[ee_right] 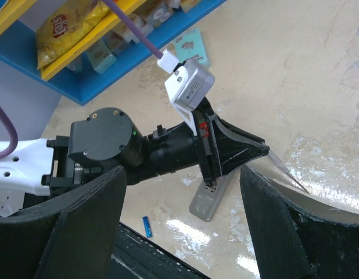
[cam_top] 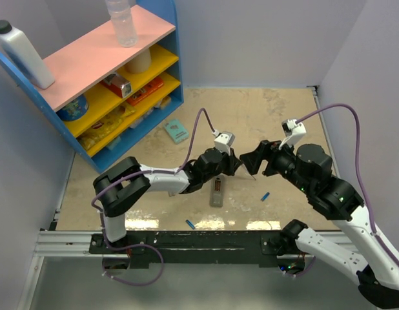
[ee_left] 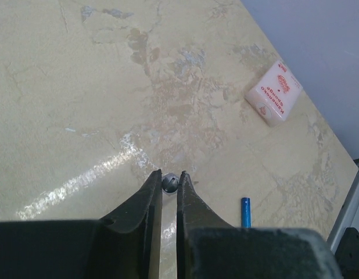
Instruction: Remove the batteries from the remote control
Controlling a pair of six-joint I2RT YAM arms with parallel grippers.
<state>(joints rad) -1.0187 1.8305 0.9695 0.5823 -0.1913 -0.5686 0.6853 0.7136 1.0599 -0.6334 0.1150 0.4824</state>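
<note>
The grey remote control lies flat on the table, and in the right wrist view the remote control shows below the left arm. One blue battery lies to its right, another battery near the front edge. My left gripper hovers above the remote's far end, shut on a thin grey stick. The left wrist view shows the stick end-on between the tips of the left gripper, with a battery beside them. My right gripper is open, facing the left gripper's tip.
A blue shelf unit with snacks stands at the back left, a teal flat box on the table before it. A white packet lies by the wall. The black rail runs along the front edge.
</note>
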